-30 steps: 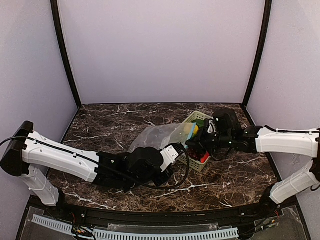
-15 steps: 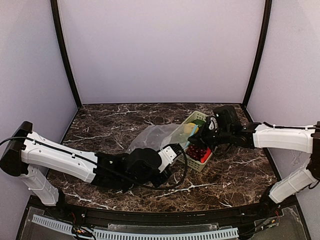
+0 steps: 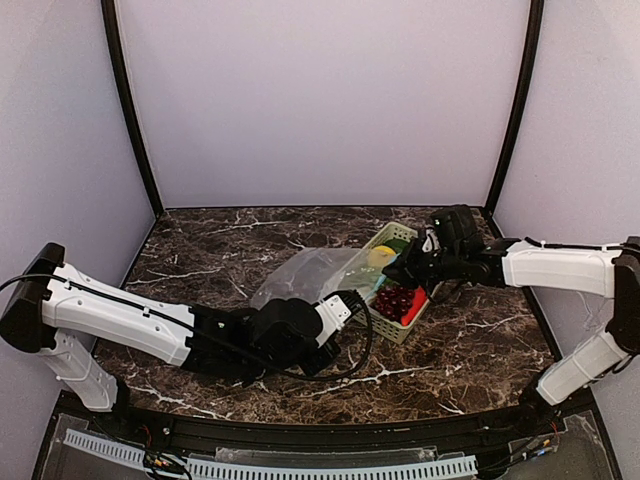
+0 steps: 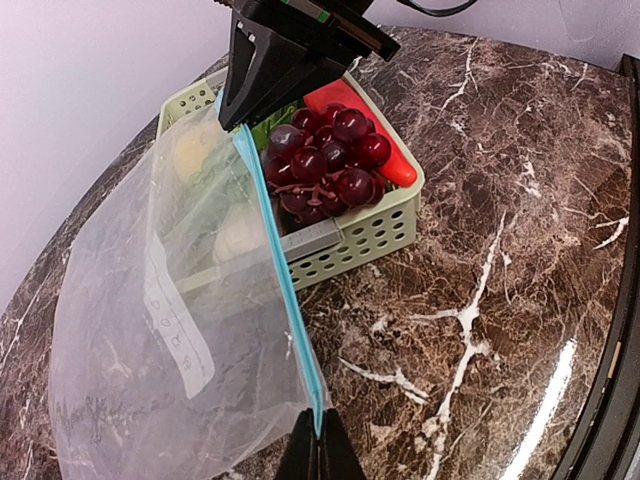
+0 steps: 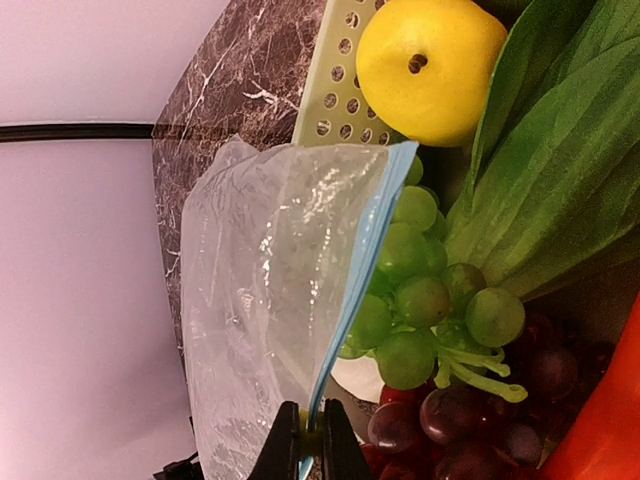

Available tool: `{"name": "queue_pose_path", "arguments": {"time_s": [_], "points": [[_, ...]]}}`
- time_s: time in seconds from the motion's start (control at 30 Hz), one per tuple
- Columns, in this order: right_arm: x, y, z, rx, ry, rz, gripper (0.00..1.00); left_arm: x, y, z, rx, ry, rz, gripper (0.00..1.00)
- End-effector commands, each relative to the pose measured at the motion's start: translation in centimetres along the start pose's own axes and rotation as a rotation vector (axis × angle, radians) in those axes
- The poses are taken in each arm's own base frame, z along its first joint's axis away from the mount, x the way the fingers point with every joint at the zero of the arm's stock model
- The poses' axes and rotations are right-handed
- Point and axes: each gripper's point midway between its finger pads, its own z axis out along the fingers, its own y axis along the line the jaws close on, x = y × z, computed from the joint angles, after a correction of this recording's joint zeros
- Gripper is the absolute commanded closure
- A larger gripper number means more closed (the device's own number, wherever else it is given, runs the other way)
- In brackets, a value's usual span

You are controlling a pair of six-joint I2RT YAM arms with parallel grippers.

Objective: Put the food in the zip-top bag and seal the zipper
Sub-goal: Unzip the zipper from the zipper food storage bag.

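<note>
The clear zip-top bag [image 3: 305,275] hangs between my two grippers, its teal-blue zipper [image 4: 275,255] stretched taut beside the basket. My left gripper [image 4: 320,450] is shut on the near end of the zipper. My right gripper [image 5: 310,445] is shut on the zipper farther along, over the basket; it shows as a black wedge in the left wrist view [image 4: 270,70]. The food lies in the pale green basket [image 4: 370,235]: lemon [image 5: 430,60], leafy green [image 5: 560,170], green grapes [image 5: 420,300], purple grapes [image 4: 325,155], red pepper [image 4: 375,140], white bulb [image 5: 360,380]. The bag looks empty.
The basket [image 3: 395,328] stands right of centre on the dark marble table [image 3: 220,250], close under my right gripper [image 3: 398,272]. My left gripper [image 3: 338,305] sits just left of it. Purple walls close in the back and sides.
My right gripper has drawn up and toward the far right with the zipper in it. My left gripper has shifted slightly left and nearer. The zipper is pulled straighter between them.
</note>
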Motion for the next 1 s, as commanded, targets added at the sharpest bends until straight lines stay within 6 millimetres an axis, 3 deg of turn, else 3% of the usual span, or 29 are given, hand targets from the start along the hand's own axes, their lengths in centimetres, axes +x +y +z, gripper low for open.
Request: {"name": "queue_pose_path", "arguments": {"time_s": [0.0,0.97], "points": [[-4.5,0.3,-0.2,0.008,-0.142,0.001,0.95,1.6,-0.3,-1.4,0.031,0.051,0.03,0.99],[-8.2,-0.3,0.4,-0.003,-0.176,0.031,0.96,1.7,0.4,-1.8,0.01,0.05,0.019,0.99]]}}
